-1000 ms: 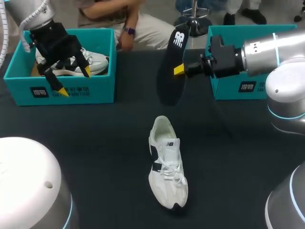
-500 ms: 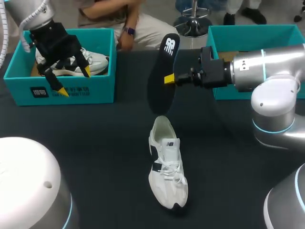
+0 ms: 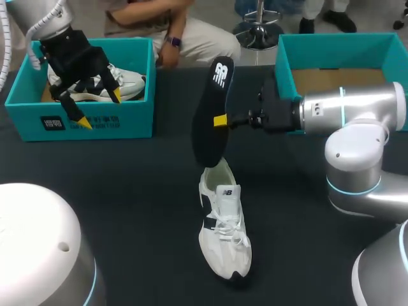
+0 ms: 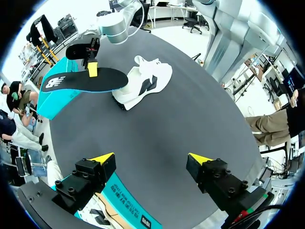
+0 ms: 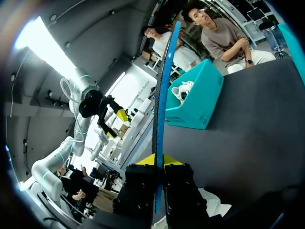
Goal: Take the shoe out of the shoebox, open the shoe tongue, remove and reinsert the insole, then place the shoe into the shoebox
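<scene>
Shoe (image 3: 223, 220), white with dark side marks, lay on the black bench (image 3: 127, 191) a little below the frame's centre in the head view, toe toward the bottom edge and heel opening toward the top. Above it the dark insole (image 3: 211, 115) stood nearly upright, tilted slightly, with its logo end uppermost. Its lower end was at the shoe's heel opening, though whether the two touched could not be told. The right arm (image 3: 344, 115) came in from the right edge, and the right jaws were clenched on the insole near its middle. In the right wrist view the insole showed edge-on, pinched from both sides. The empty teal shoebox (image 3: 331, 48) sat at the upper right, behind that arm. At the upper left the left arm (image 3: 44, 25) held the left jaws above a second teal box (image 3: 83, 118) containing another shoe (image 3: 127, 83). The left jaws were released, their yellow fingertips (image 4: 102, 157) wide apart with nothing between them, well apart from the shoe on the bench.
</scene>
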You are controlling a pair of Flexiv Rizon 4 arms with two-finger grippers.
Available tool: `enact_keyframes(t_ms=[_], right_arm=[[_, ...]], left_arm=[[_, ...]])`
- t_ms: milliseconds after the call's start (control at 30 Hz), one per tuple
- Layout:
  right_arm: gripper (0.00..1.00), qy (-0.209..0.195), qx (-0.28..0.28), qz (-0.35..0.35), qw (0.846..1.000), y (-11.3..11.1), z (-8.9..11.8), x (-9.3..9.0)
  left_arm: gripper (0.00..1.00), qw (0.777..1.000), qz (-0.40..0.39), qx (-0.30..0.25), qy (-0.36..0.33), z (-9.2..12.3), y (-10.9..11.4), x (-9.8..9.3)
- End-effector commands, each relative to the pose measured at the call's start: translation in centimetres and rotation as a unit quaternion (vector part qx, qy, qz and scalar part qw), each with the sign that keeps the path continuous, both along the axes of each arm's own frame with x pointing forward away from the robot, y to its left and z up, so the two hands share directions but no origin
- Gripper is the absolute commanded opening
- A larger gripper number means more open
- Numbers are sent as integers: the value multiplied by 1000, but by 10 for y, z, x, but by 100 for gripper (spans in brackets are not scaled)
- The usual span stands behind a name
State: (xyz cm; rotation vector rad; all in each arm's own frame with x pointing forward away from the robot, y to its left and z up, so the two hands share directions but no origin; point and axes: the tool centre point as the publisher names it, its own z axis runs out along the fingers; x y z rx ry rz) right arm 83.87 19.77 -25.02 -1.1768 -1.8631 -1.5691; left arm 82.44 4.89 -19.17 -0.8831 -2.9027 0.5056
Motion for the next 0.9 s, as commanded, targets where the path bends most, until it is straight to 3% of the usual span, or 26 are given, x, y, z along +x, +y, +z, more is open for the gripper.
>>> enact_keyframes(t_ms=[33, 500, 900], right_arm=[[0, -3, 3, 0, 1000, 1, -10, -1], [0, -32, 18, 20, 999, 7, -27, -17], [0, -30, 28, 19, 999, 10, -40, -28]], left_arm=[[100, 1000, 0, 2, 1, 0, 0, 1], [100, 1000, 0, 2, 1, 0, 0, 1], [100, 1000, 0, 2, 1, 0, 0, 1]])
